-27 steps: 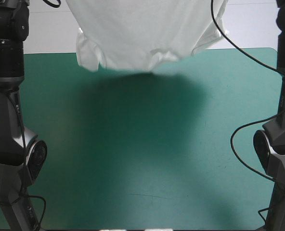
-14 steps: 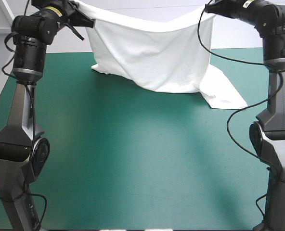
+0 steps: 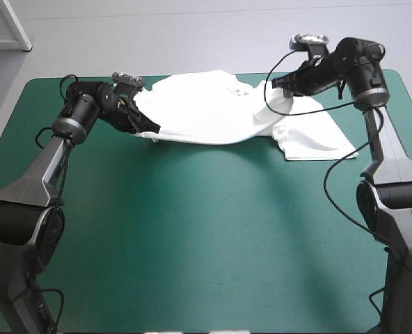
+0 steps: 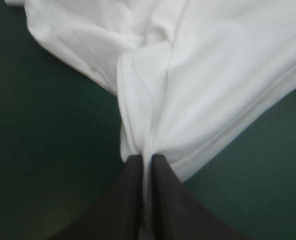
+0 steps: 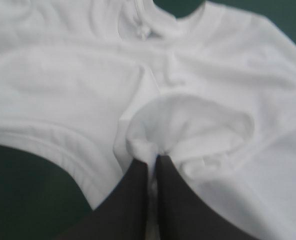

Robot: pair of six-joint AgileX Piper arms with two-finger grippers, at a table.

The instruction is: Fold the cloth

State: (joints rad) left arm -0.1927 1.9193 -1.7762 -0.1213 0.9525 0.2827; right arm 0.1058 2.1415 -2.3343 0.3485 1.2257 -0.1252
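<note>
Pose low, outstretched; left pincer (image 3: 149, 131) and right pincer (image 3: 279, 94) each clamp the T-shirt (image 3: 206, 115).

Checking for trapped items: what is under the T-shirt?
Only the teal-green cover shows, around the T-shirt and in shadow at its near edge. Whatever lies beneath the cloth itself is hidden.

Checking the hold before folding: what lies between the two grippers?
The T-shirt spans from the left gripper to the right gripper, as the high view shows.
</note>
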